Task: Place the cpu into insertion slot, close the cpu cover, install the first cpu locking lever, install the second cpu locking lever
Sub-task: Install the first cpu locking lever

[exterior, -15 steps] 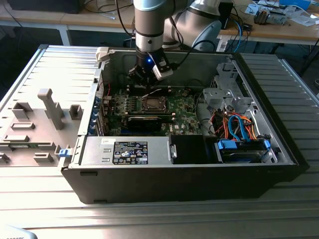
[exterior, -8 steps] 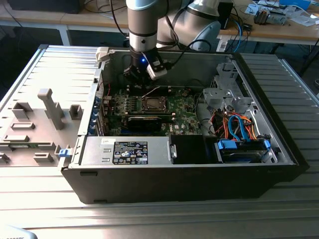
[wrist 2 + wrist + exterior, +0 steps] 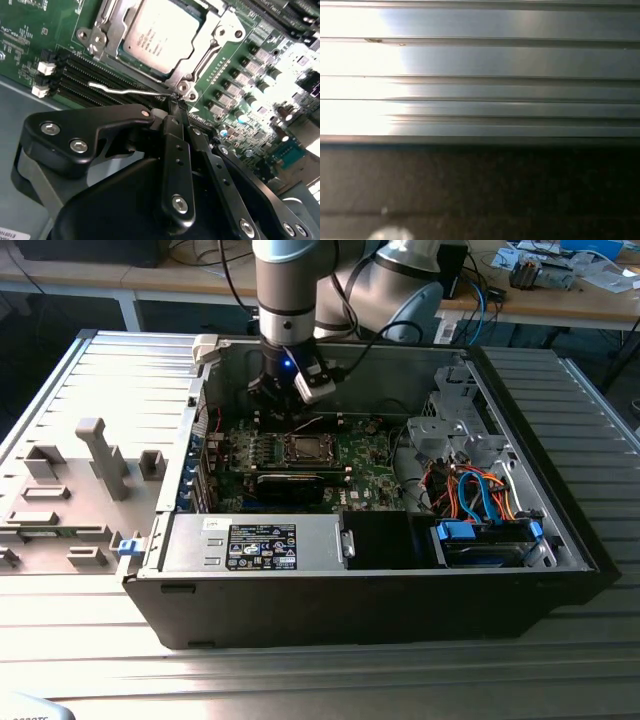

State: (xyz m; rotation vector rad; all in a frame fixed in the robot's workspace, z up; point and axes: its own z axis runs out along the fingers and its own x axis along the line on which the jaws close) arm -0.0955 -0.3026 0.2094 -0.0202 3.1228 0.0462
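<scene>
CPU first: you can see its silver face seated in the insertion slot, in the middle of the green board inside the open computer case. Your cpu cover lies down flat around the chip, its window framing the metal face. In the exterior view the slot sits toward the far side of the case, left of the tangle of orange and blue cables and beyond the silver power-supply box at the near wall.

Your tool is down just beside one corner of the slot, its black fingers drawn together with no gap showing at the tips; whether they pinch anything you cannot tell. A thin silver wire lever runs from that corner out over the black memory slots, and the tool tips meet it at its pivot end.

In the exterior view the arm comes down from the far side, over the far wall of the case, which rests on the ribbed metal counter
</scene>
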